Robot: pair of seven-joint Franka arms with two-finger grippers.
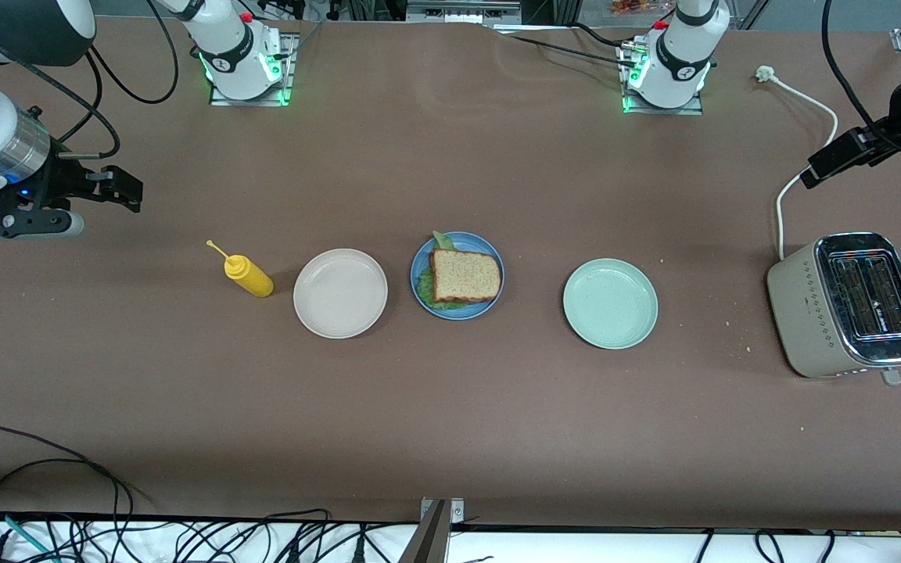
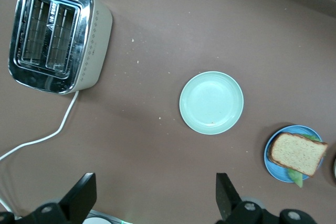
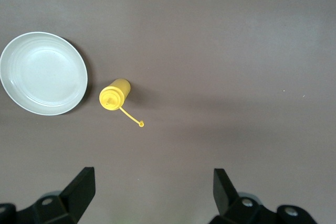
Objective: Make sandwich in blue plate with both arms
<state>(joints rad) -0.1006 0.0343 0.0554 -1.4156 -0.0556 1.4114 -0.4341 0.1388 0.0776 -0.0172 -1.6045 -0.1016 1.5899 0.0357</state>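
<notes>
Brown matte surface [image 1: 450, 407] runs wide, wide bare strip toward the front camera, crumbs scattered near the toaster [image 1: 848, 305]. Toaster is beige with chrome top and two slots, sits at the left arm's end, white cord [image 1: 798, 168] trailing up from it. Three round shallow plates in a row mid-surface, well apart from each other: pale mint-green plate [image 1: 611, 303] toward the toaster, blue plate [image 1: 457, 275] in the middle, beige plate [image 1: 340, 293] toward the right arm's end. Sandwich [image 1: 464, 276] lies in the blue plate: square speckled brown bread slice with darker crust on top, ruffled green lettuce poking out at the edges. Yellow squeeze bottle [image 1: 248, 276] stands upright just beside the beige plate, thin nozzle cap strap sticking out.

Right hand [image 3: 152, 192] hangs over bare surface at the right arm's end, fingers spread wide, holding nothing. Left hand [image 2: 155, 198] hangs over the left arm's end near the toaster, fingers spread wide, nothing in it. Open room on all sides of the blue plate.
</notes>
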